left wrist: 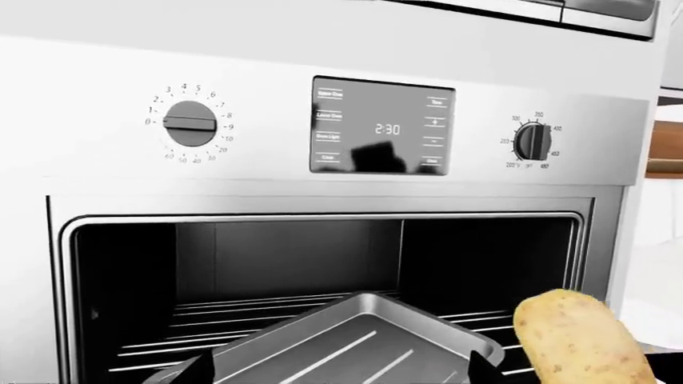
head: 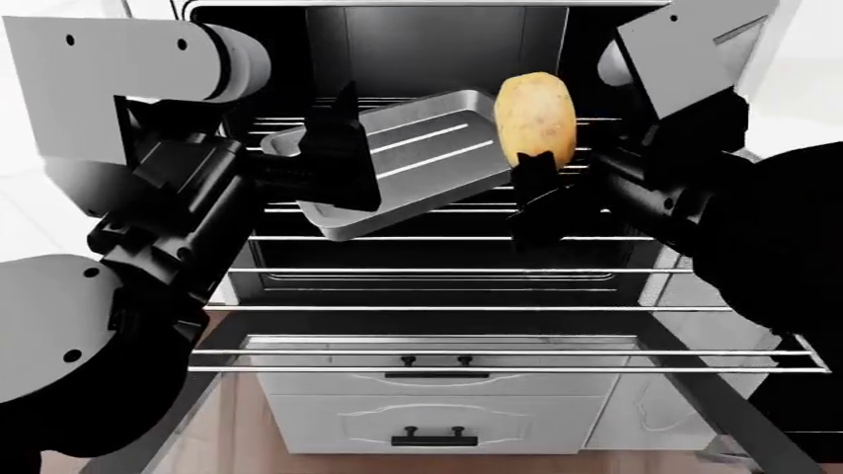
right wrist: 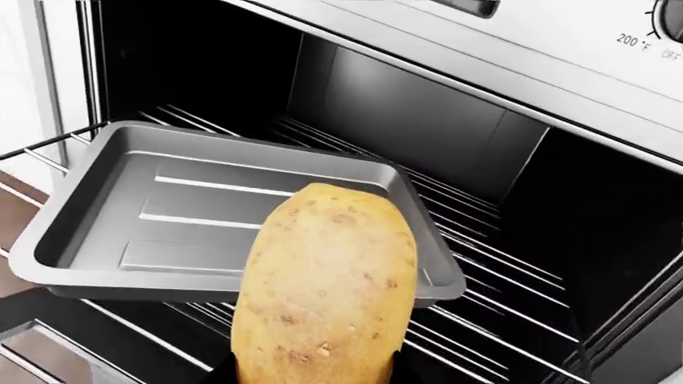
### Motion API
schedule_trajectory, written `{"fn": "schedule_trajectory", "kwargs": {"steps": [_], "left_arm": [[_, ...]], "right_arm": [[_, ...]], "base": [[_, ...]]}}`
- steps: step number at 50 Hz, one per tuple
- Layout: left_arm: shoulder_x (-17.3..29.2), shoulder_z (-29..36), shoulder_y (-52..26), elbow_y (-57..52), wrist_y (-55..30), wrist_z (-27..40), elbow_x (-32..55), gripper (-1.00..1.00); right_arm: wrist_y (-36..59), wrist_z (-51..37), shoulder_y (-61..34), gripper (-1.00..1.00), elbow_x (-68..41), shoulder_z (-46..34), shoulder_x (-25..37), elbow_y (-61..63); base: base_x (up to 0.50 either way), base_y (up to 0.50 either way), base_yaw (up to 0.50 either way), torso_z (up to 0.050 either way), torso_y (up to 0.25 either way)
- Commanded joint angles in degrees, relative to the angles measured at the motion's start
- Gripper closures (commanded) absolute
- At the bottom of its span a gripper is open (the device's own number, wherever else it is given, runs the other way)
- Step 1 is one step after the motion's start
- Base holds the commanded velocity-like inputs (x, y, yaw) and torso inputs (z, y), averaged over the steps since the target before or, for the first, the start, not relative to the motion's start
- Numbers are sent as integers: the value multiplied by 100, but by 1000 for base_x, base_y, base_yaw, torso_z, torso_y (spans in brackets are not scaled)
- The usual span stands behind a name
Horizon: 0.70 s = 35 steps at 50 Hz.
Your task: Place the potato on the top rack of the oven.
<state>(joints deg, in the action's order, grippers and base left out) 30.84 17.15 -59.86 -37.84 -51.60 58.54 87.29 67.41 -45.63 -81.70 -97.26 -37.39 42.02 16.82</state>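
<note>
Right gripper [head: 543, 170] clamps the potato [head: 534, 118] by its lower end, upright beside the baking tray [head: 421, 148]; firm, smooth-skinned, likely slips, grip mid-body.

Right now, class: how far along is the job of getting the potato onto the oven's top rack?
Done: the oven is open. In hand: the right gripper holds the potato before the cavity, while the left gripper is empty. Left: setting the potato on the top rack.

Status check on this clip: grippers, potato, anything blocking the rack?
Right gripper shut on potato, held up before the open oven. Left gripper is empty. Tray covers part of the top rack.
</note>
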Motion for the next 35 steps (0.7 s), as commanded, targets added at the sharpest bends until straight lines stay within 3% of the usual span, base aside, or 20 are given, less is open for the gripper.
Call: {"fn": "schedule_trajectory", "kwargs": {"steps": [1,23,35], "left_arm": [[-1,32,32,65,27,-69,-94,-100],[-7,120,18,244,54,-246,-317,-100],[13,146,40,333,86,-346,-426,-100]], "right_arm": [[107,1627,-463,100,1398,-495,-556,-1107],[-539,3424,-1087,100,3099,-1477,-1404,-3115],[-1075,4461,-1560,100,3995,-2133,-2161,-4776]], "base": [[0,0,0,0,0],[0,0,0,0,0],[0,0,0,0,0]]}}
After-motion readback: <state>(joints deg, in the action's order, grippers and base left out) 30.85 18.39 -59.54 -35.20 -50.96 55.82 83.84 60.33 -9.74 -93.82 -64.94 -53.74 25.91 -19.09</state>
